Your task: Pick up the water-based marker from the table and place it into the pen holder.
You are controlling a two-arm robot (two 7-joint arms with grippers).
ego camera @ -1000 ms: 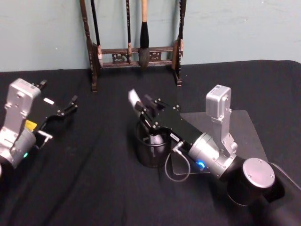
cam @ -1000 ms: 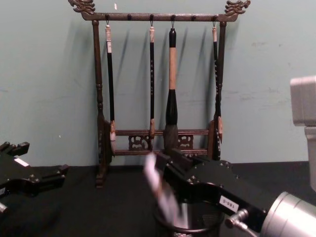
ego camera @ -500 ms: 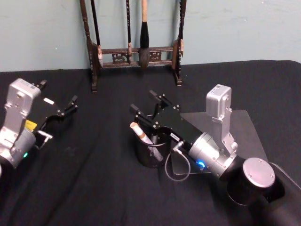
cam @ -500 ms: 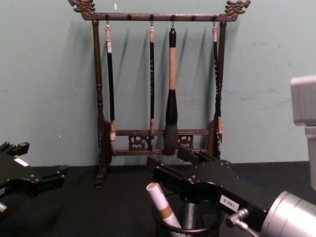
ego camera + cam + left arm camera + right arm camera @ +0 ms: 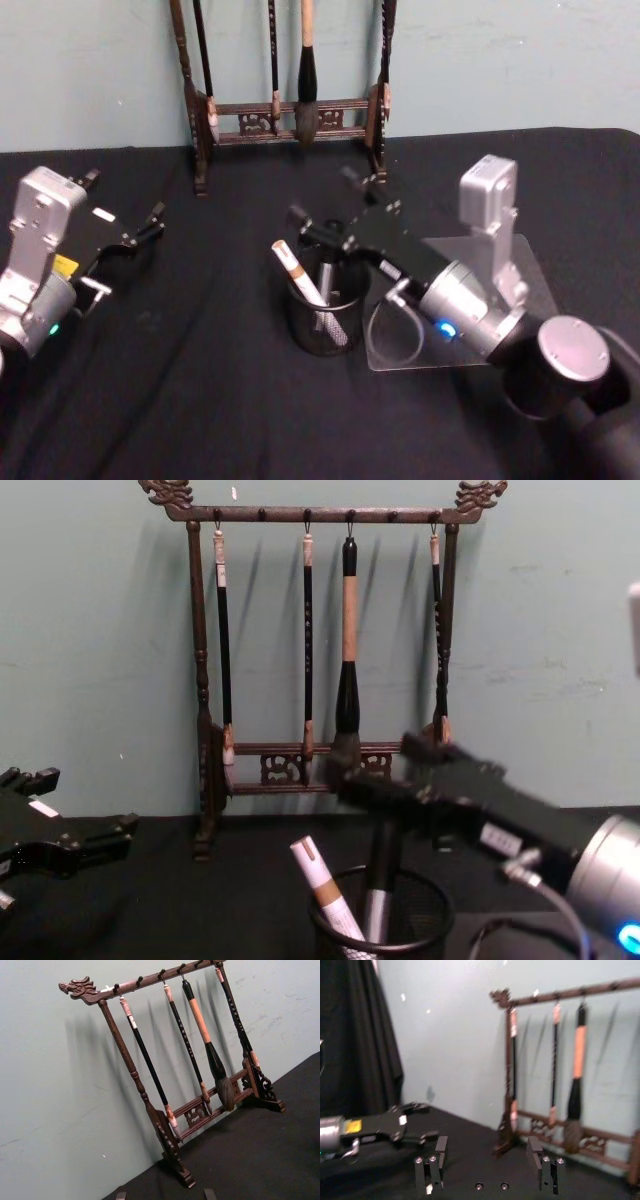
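Placement looks done: water-based marker [image 5: 298,274] is leaned inside the pen holder [image 5: 322,318]. Right gripper [image 5: 335,208] is spread and empty just above it. Left gripper [image 5: 150,225] is parked open, well apart. Only retraction is left.

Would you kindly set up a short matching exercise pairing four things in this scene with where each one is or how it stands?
Things:
1. marker
2. right claw
3. left claw
4. brush rack

Places or states:
A. stands at the back of the table by the wall
B. leans tilted in the pen holder, its end above the rim
C. open and empty, above and just behind the pen holder
D. off to the robot's left over the black table, far from the pen holder

Pairs: 1-B, 2-C, 3-D, 4-A
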